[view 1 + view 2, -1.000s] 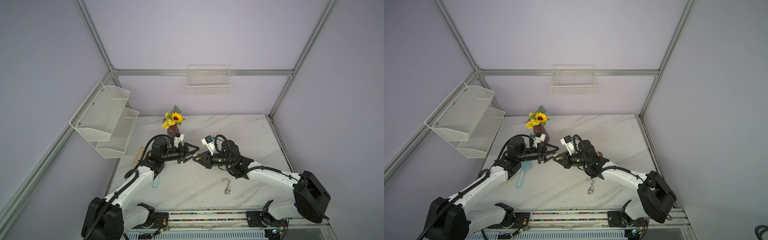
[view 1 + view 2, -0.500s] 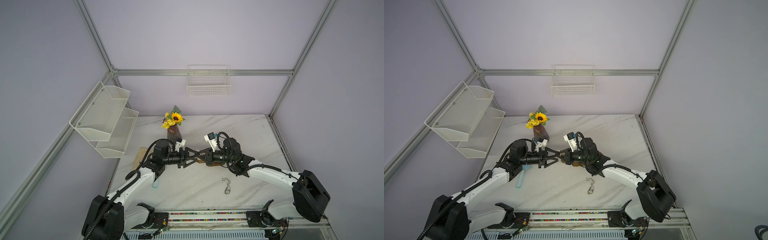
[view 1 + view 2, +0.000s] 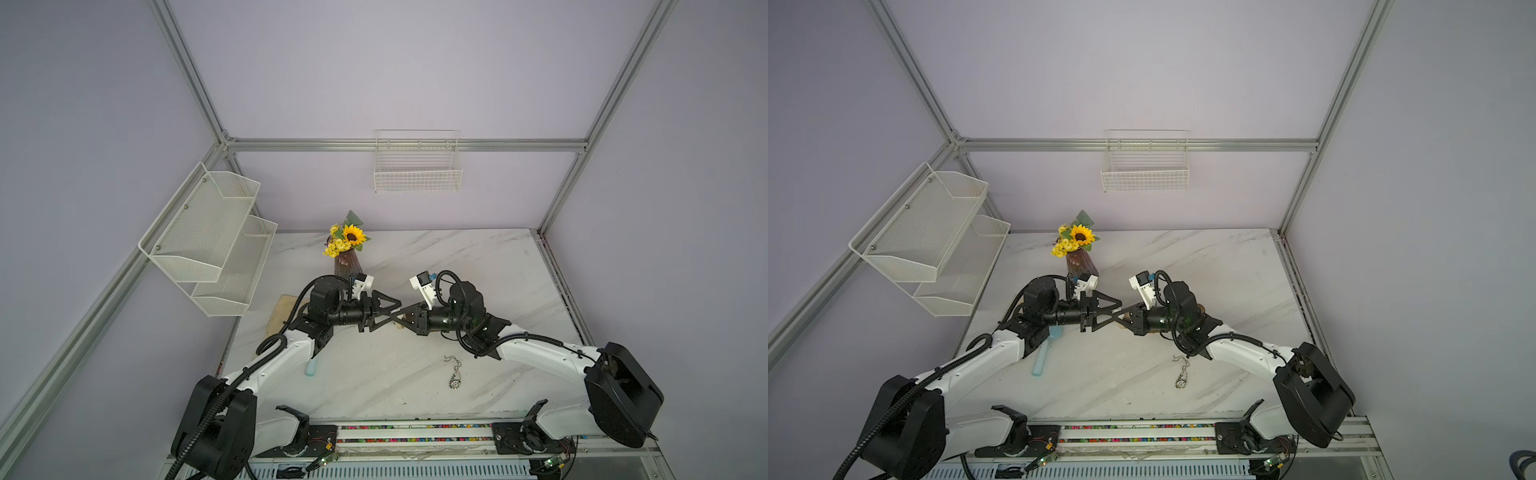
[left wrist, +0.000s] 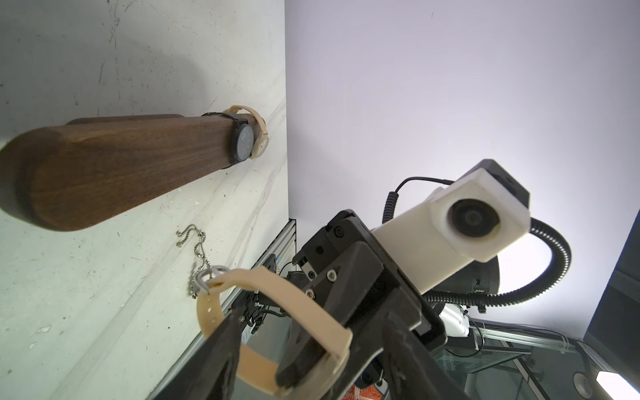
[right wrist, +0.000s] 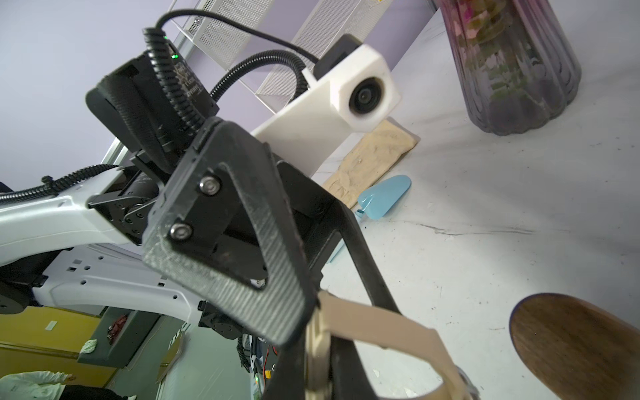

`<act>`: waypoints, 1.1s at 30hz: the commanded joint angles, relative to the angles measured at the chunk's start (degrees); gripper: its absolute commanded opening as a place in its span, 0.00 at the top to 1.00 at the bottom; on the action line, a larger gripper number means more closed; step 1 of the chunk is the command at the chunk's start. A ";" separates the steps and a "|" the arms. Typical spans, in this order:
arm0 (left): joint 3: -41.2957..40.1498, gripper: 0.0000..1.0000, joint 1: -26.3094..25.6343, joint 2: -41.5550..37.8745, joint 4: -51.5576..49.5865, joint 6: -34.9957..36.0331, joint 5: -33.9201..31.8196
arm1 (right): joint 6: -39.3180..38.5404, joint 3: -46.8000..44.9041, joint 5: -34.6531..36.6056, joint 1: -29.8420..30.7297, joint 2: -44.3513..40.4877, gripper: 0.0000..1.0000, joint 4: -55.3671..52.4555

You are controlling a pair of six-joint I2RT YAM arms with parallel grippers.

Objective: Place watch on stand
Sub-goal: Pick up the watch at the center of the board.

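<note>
Tan watch (image 4: 277, 287) is in the air above mid bench (image 3: 478, 266), strap clamped in right pincer (image 5: 317, 367). Left pincer (image 3: 394, 316) is wide, tip to tip with it, one finger at the strap; can't tell if it grips. Dark wooden stand (image 4: 121, 166) is near, with a second watch (image 4: 247, 138) round its far end. Chain (image 3: 455, 374) lies on the bench.

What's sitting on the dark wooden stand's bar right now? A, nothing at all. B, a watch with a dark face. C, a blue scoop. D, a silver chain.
B: the left wrist view shows a dark-faced watch strapped round one end of the stand, while the chain lies on the table beside it.
</note>
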 commanded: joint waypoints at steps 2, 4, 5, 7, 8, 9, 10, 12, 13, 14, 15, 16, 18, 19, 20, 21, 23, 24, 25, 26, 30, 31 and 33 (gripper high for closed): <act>3.79 0.40 0.22 0.37 5.40 -2.56 0.71 | 1.74 0.02 -1.45 0.29 -1.03 0.88 4.56; 3.98 0.45 0.07 0.75 6.58 -3.38 1.03 | 1.76 0.35 -1.54 0.29 -0.58 0.88 4.89; 4.00 0.48 -0.10 1.09 7.53 -3.86 1.15 | 1.68 0.58 -1.46 0.29 -0.25 0.88 4.99; 4.04 0.52 -0.31 1.83 9.12 -4.87 1.57 | 1.32 0.98 -1.26 0.29 0.32 0.88 4.99; 3.99 0.54 -0.40 2.15 10.20 -5.60 1.80 | 1.32 1.10 -1.19 0.30 0.63 0.88 5.19; 3.78 0.55 -0.48 2.43 11.23 -6.38 1.97 | 1.32 1.15 -1.15 0.29 1.00 0.88 5.29; 3.59 0.56 -0.49 2.59 11.93 -6.89 2.06 | 1.34 1.20 -1.15 0.29 1.17 0.88 5.21; 3.42 0.57 -0.44 2.64 13.11 -7.68 2.23 | 1.24 1.02 -1.02 0.30 1.45 0.88 5.19; 3.44 0.57 -0.47 2.60 13.16 -7.81 2.22 | 1.28 0.85 -0.95 0.34 1.46 0.88 5.13; 3.47 0.57 -0.41 2.50 13.16 -7.86 2.22 | 1.23 0.60 -0.76 0.29 1.47 0.88 5.07; 3.63 0.58 -0.41 2.43 13.16 -7.97 2.26 | 1.23 0.42 -0.66 0.29 1.40 0.88 5.03; 3.71 0.58 -0.41 2.43 13.24 -8.03 2.33 | 1.15 0.31 -0.49 0.29 1.29 0.88 4.88; 4.05 0.60 -0.34 2.44 13.24 -8.16 2.48 | 0.96 -0.02 -0.01 0.29 1.05 0.88 4.50; 4.08 0.61 -0.32 2.42 13.20 -8.16 2.54 | 0.96 -0.25 0.12 0.29 0.87 0.88 4.46; 4.10 0.61 -0.32 2.34 13.25 -8.15 2.61 | 0.90 -0.37 0.40 0.34 0.78 0.88 4.33; 4.06 0.61 -0.22 2.23 13.26 -8.25 2.49 | 0.83 -0.46 0.56 0.29 0.75 0.88 4.32; 3.79 0.61 -0.23 1.95 13.24 -8.24 2.53 | 0.96 -0.73 1.02 0.29 0.69 0.88 4.29; 3.65 0.61 -0.14 1.88 13.18 -8.37 2.56 | 0.96 -0.82 1.34 0.25 0.52 0.88 4.25; 3.44 0.62 -0.14 1.69 13.25 -8.32 2.57 | 1.13 -1.00 1.76 0.16 0.56 0.89 4.20; 3.08 0.62 -0.14 1.49 13.27 -8.34 2.58 | 1.37 -1.29 1.89 -0.06 0.48 0.89 4.40; 2.08 0.59 -0.20 0.88 13.25 -8.22 2.66 | 3.72 -1.14 1.52 -1.09 0.79 0.89 6.26; 1.77 0.57 -0.12 0.70 13.23 -8.20 2.62 | 4.33 -0.99 1.38 -1.28 1.06 0.89 6.71; 1.15 0.53 -0.27 0.57 13.25 -8.01 2.57 | 5.70 -0.27 0.74 -1.46 1.74 0.88 7.41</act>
